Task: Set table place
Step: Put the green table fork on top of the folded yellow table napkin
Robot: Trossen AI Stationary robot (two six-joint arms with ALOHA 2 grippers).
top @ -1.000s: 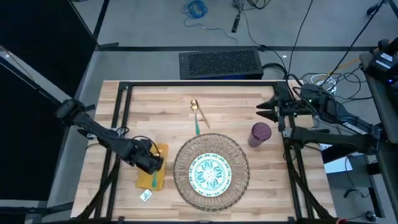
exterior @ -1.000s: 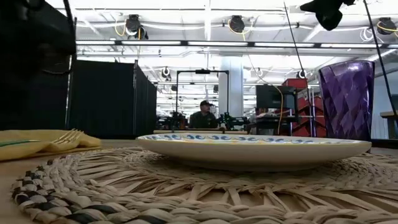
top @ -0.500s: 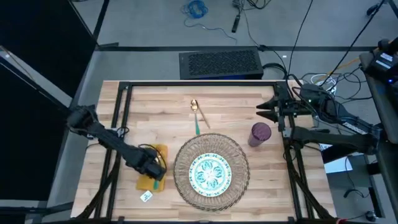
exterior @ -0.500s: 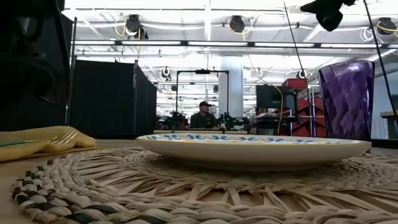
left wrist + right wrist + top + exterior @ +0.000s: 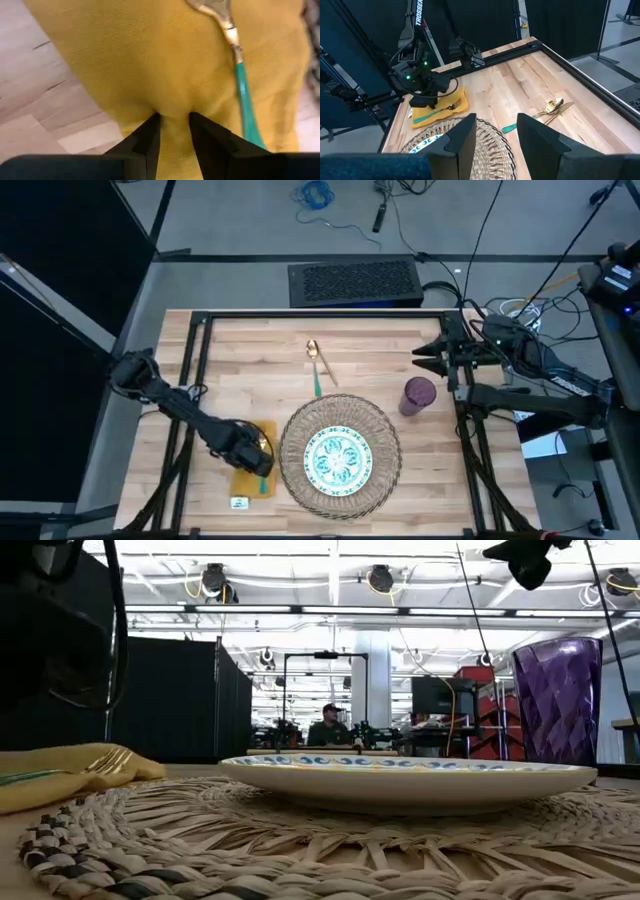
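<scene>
Pinching the yellow napkin (image 5: 165, 75), the left end effector (image 5: 172, 125) clamps it away from the near edge.

Only readable text: white vertical lettering "TROSSEN" on upper link of left arm (image 5: 417, 15), seen in right wrist view, top letters cut by picture edge. Small white tag (image 5: 238, 502) on surface (image 5: 380, 350) near front edge, beside yellow napkin (image 5: 250, 477): dark marks on it, too small to read. No other label, number or sign legible in any view.
</scene>
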